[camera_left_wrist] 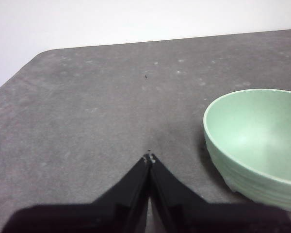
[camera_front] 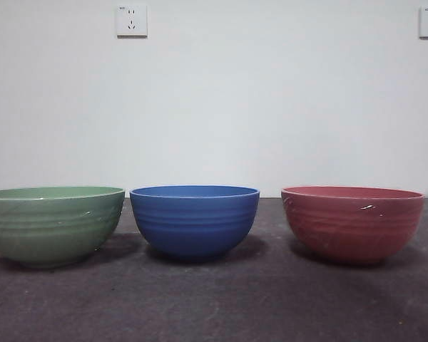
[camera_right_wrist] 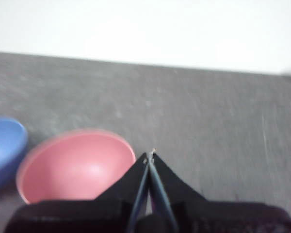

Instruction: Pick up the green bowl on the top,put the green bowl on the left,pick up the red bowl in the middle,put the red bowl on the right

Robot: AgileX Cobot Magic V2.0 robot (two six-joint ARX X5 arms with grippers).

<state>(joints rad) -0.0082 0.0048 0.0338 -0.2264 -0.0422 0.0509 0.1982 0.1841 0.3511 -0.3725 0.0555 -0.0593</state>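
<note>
Three ribbed round bowls sat upright in a row on the dark grey bench (camera_front: 214,306), each apart from the next. Muted sage-green ribbed bowl (camera_front: 53,224) was at the left end, blue ribbed bowl (camera_front: 194,219) in the middle, dusty pinkish-red ribbed bowl (camera_front: 352,223) at the right end. All three were empty.

Left end effector (camera_left_wrist: 149,158) had its jaws pressed together, holding nothing, over bare bench beside the green bowl (camera_left_wrist: 254,145). Right end effector (camera_right_wrist: 149,155) also had its jaws pressed together, empty, just beside the red bowl (camera_right_wrist: 75,165); blue bowl (camera_right_wrist: 5,145) was beyond it. Neither arm showed in the front view.
</note>
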